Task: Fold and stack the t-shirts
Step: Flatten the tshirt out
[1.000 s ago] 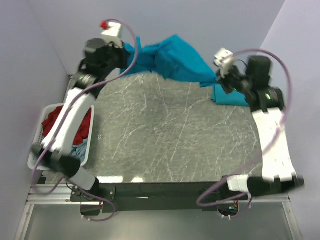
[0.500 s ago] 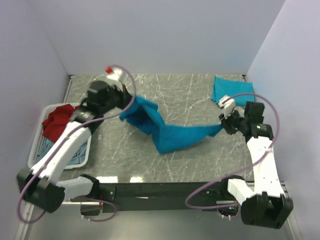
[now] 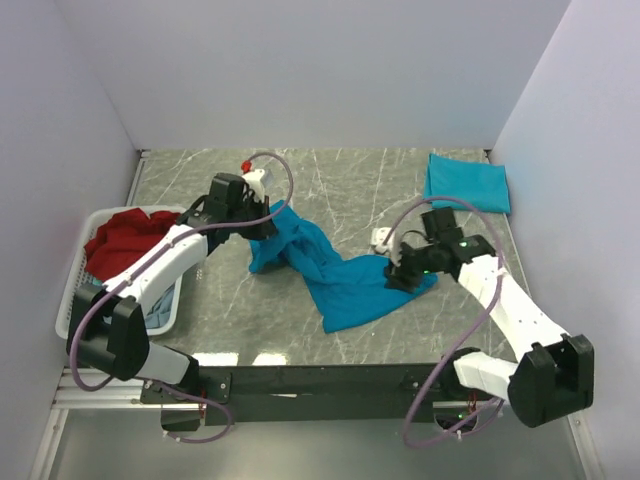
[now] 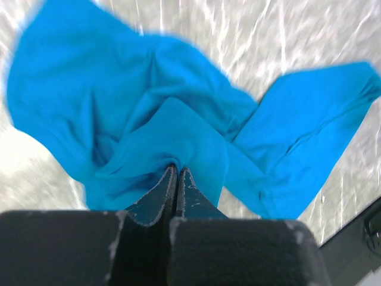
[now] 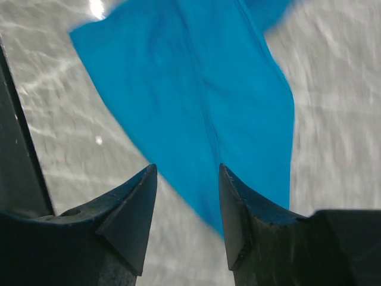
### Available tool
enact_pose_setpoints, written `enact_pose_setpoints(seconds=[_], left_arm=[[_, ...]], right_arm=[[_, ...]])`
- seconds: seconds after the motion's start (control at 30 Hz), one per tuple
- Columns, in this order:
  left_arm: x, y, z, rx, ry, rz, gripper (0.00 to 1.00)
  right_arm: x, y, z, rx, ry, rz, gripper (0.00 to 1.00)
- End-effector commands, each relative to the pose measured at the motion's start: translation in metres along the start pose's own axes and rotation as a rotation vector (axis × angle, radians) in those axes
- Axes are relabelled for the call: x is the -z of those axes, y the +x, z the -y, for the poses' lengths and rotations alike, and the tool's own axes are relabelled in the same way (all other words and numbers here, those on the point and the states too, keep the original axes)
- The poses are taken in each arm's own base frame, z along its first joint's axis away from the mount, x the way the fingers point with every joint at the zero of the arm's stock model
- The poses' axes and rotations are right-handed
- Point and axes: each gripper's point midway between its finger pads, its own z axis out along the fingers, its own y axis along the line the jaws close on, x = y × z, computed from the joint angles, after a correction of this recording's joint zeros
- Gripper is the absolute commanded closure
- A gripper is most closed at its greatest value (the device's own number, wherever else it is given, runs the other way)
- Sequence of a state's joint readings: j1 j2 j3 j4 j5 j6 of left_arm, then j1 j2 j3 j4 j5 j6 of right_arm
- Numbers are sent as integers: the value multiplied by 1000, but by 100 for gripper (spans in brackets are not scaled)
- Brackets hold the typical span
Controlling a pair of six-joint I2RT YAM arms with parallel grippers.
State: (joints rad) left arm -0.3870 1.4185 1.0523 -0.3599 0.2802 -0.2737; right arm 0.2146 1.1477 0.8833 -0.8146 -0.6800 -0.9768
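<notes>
Basket [image 3: 72, 300] at far left of the tabletop [image 3: 345, 195]: red t-shirt [image 3: 122, 240] heaped in it, pale grey-blue one [image 3: 160, 308] at its near end, mostly hidden behind the left arm. Left gripper [image 4: 176, 174] is clamped tight on a bunched fold of the teal t-shirt [image 3: 345, 285], which lies crumpled mid-tabletop, running diagonally from that gripper toward the right one. Right gripper [image 5: 186, 176] has its fingers spread, over the shirt's right end, nothing pinched. Folded teal t-shirt [image 3: 466, 182] sits flat in the far right corner, well apart.

Handling, as a judgement: thin, light, limp cloth. It sags, bunches, keeps no shape and likely slides easily on the smooth stone; not fragile. Best taken at two hem corners or both shoulders, pinching the edge so it hangs open for spreading.

Hard to make out: collar, label and sleeves are lost in the crumple, so which end lies under the right gripper is unclear. Wrist views are blurred. The right fingertips are clear of the cloth.
</notes>
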Motion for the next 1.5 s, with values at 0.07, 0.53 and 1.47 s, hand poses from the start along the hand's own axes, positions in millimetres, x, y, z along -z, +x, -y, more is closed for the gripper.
enact_pose_setpoints(seconds=[0.07, 0.53, 1.47], left_arm=[[48, -69, 18, -129, -4, 243, 100], [50, -27, -1, -143, -54, 229, 100], [113, -95, 11, -191, -137, 452, 100]], right_arm=[[-47, -36, 24, 124, 41, 31, 47], [-104, 6, 117, -207, 133, -372, 49], [15, -79, 159, -125, 471, -214, 100]])
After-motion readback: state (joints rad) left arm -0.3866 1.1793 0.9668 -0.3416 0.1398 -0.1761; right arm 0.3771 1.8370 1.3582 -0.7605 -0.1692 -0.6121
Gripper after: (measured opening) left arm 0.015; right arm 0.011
